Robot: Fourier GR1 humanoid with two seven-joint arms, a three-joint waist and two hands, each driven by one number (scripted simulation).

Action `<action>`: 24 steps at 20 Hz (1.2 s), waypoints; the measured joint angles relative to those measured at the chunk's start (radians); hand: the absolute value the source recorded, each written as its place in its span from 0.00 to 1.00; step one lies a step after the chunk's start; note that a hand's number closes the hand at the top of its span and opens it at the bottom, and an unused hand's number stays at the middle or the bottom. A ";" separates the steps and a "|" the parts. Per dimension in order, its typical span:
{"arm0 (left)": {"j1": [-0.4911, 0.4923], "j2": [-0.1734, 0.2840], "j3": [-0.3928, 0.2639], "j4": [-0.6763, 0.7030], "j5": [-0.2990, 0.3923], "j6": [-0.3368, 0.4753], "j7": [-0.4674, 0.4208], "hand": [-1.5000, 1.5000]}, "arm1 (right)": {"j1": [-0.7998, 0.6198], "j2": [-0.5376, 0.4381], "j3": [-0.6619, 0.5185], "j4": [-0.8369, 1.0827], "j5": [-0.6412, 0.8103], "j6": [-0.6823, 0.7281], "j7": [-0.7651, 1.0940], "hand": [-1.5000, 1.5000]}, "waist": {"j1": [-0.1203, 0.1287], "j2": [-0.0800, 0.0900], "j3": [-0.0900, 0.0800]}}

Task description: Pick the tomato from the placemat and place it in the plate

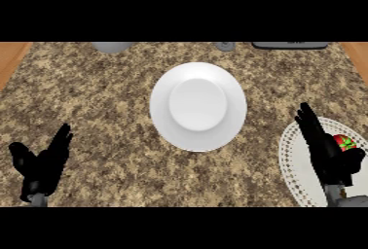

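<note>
A red tomato (345, 142) with a green stem lies on the white lacy placemat (298, 151) at the right edge. My right hand (323, 148) stands open just left of the tomato, fingers straight and pointing up, partly covering it. A white plate (198, 106) sits in the middle of the counter with nothing on it. At the lower left my left hand (42, 163) rests open, fingers up, away from everything.
The granite counter has wooden strips at both far corners. Along the back edge stand a grey round object (111, 46), a small grey item (225, 46) and a dark flat object (290, 44).
</note>
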 measured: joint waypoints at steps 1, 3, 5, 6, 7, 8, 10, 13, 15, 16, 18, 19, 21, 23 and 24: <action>0.113 0.059 0.005 -0.067 -0.021 -0.006 0.048 0.50 | -0.006 -0.022 -0.022 -0.004 -0.025 0.042 0.001 1.00 | 0.014 -0.012 0.023; 0.201 0.158 0.006 -0.102 -0.121 -0.006 0.074 0.50 | -0.034 -0.060 -0.041 -0.008 -0.081 0.152 -0.004 1.00 | 0.020 -0.015 0.040; 0.153 0.118 -0.002 -0.137 -0.118 0.016 0.057 0.50 | -0.060 -0.096 -0.052 -0.032 -0.147 0.273 -0.009 1.00 | 0.004 -0.011 0.028; 0.131 0.100 -0.012 -0.151 -0.122 0.026 0.049 0.50 | -0.074 -0.113 -0.058 -0.044 -0.186 0.341 -0.014 1.00 | -0.002 -0.009 0.023; 0.121 0.092 -0.017 -0.156 -0.122 0.027 0.048 0.50 | -0.096 -0.174 -0.064 -0.054 -0.127 0.350 -0.031 1.00 | -0.009 -0.016 0.013; 0.113 0.084 -0.022 -0.161 -0.121 0.028 0.047 0.50 | -0.117 -0.234 -0.073 -0.061 -0.061 0.349 -0.055 1.00 | -0.015 -0.019 0.007; 0.096 0.065 -0.030 -0.168 -0.120 0.035 0.045 0.50 | -0.144 -0.333 -0.086 -0.070 0.072 0.338 -0.123 1.00 | -0.026 -0.018 0.003; 0.059 0.011 -0.069 -0.183 -0.141 0.069 0.048 0.50 | -0.101 -0.351 -0.136 0.027 0.119 0.339 -0.309 1.00 | -0.030 -0.003 0.006; 0.044 -0.012 -0.084 -0.187 -0.153 0.088 0.048 0.50 | -0.070 -0.307 -0.170 0.099 0.031 0.396 -0.376 0.00 | -0.030 0.005 0.010; 0.037 -0.023 -0.092 -0.189 -0.158 0.096 0.049 0.50 | -0.060 -0.284 -0.181 0.128 -0.013 0.437 -0.410 0.00 | -0.028 0.008 0.011; 0.020 -0.039 -0.106 -0.187 -0.172 0.109 0.056 0.50 | -0.040 -0.273 -0.193 0.188 -0.068 0.549 -0.500 0.00 | -0.022 0.012 0.011; 0.010 -0.042 -0.109 -0.188 -0.175 0.113 0.062 0.50 | -0.033 -0.283 -0.197 0.225 -0.070 0.607 -0.556 0.00 | -0.017 0.012 0.011; -0.011 -0.055 -0.118 -0.184 -0.187 0.124 0.070 0.50 | -0.033 -0.323 -0.195 0.286 -0.032 0.667 -0.628 0.00 | -0.007 0.013 0.010; -0.028 -0.069 -0.129 -0.175 -0.200 0.135 0.072 0.50 | -0.037 -0.375 -0.185 0.323 0.039 0.668 -0.675 0.00 | 0.000 0.014 0.010; -0.034 -0.077 -0.136 -0.170 -0.207 0.140 0.073 0.50 | -0.041 -0.393 -0.175 0.341 0.083 0.651 -0.698 0.00 | 0.004 0.014 0.009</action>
